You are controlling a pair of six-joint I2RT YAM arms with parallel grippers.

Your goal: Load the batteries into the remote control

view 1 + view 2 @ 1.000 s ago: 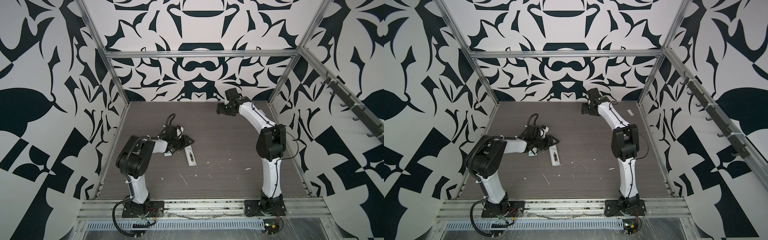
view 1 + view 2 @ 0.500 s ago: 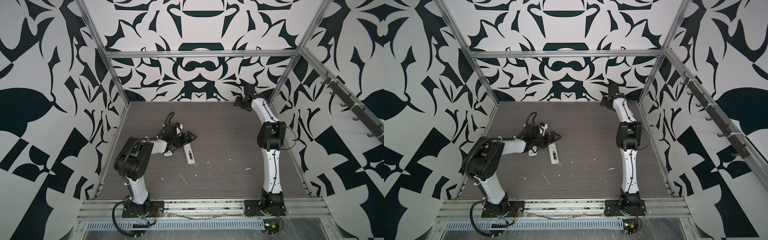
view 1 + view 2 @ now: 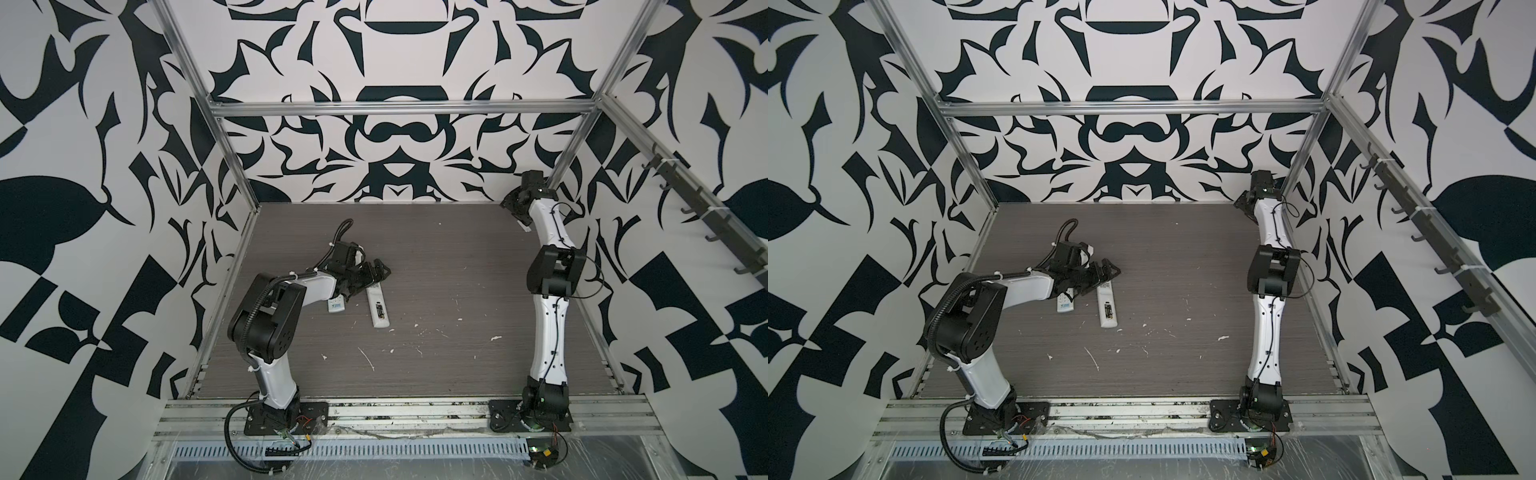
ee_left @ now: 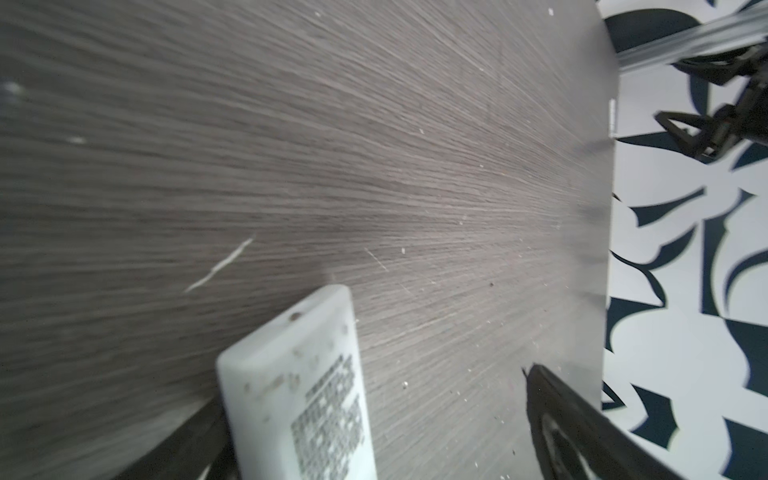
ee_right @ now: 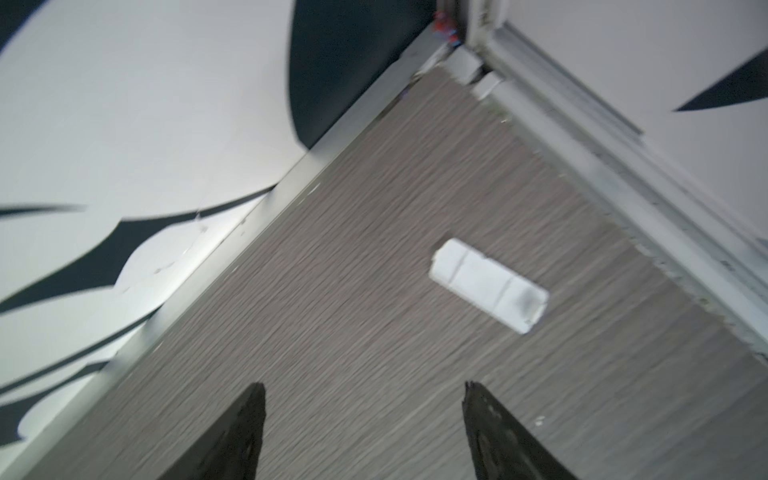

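Top views, change since a second ago: the left gripper (image 3: 380,272) has gone from half-closed to jaws fully spread. It holds nothing and is poised over the upper end of the open remote control (image 3: 382,322). The right gripper (image 5: 363,386) has swung from the desk's back middle to its far right corner, jaws apart and empty. The remote control itself has shifted slightly toward the back.

Meaning, as judged: loading at this remote control looks done or nearly so. The right arm appears bound for the lid, so closing the compartment is probably the step in hand.

Count:
- remotes, white: two. One lies face-down with its compartment open; the second remote (image 3: 336,306) is just beside it, partly under the left arm.
- batteries (image 3: 1108,309): dark, inside the open compartment, number not readable. None seen loose on the desk (image 3: 436,249).
- battery lid (image 5: 488,284), white: one, flat on the desk in the far right corner, ahead of the right gripper and apart from it.
- white scraps (image 3: 365,358): many, scattered toward the front.
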